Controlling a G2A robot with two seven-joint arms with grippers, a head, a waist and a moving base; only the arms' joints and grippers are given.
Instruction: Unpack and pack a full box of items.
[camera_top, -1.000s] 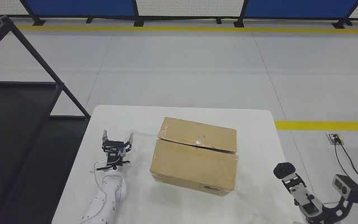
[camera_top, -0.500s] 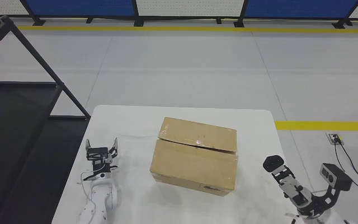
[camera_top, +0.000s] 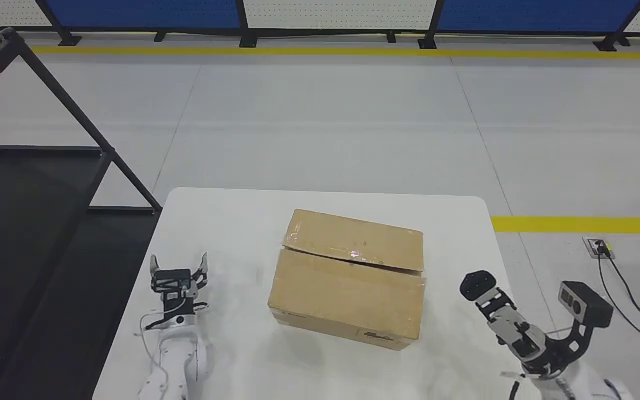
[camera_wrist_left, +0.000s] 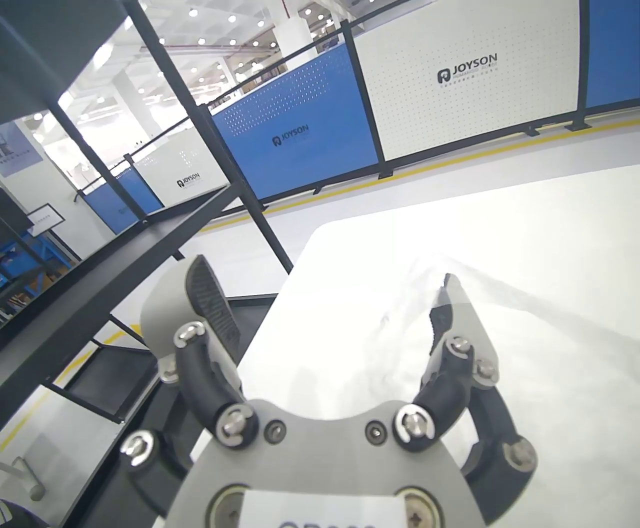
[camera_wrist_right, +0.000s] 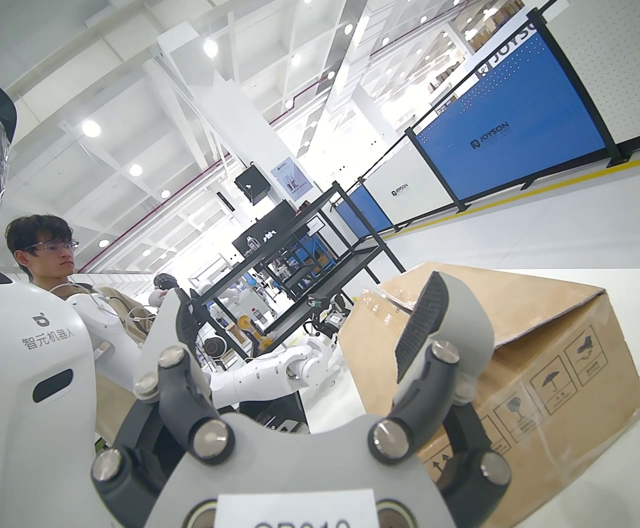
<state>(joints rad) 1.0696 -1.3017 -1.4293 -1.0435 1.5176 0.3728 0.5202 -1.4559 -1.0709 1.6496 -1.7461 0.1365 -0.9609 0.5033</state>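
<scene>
left end effector (camera_wrist_left: 322, 272): jaws apart | right end effector (camera_wrist_right: 305, 287): jaws apart

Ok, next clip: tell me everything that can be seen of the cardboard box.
The cardboard box is plain brown board, oblong, resting flat on the white table near its middle, slightly askew to its edges. Its top flaps are folded down, one edge lifted a little, with glossy tape at the seam. One side bears black handling symbols. Neither the left gripper nor the right gripper touches it.

Cardboard box (camera_top: 347, 285) mid-table (camera_top: 240, 215), flaps down. Left gripper (camera_top: 178, 266) near left edge, fingers spread, well apart from box. Right gripper (camera_top: 477, 286) near right edge, close beside box.
</scene>
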